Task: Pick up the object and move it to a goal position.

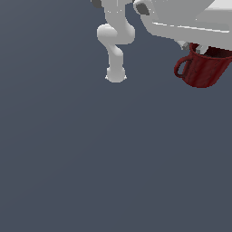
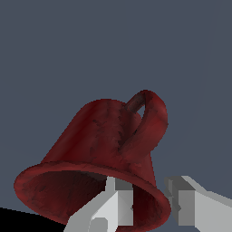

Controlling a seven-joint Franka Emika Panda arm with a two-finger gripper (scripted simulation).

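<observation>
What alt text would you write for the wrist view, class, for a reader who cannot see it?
A dark red mug fills the picture, its flared rim nearest the camera and its loop handle on the far side. The tool straddles the rim, one white finger inside the mug and the other outside, against a plain grey-blue background.

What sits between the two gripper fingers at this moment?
The wrist view shows the red mug's rim wall there: one finger reaches inside the mouth, the other stays outside by the handle side. The exterior view shows the fingertips.
</observation>
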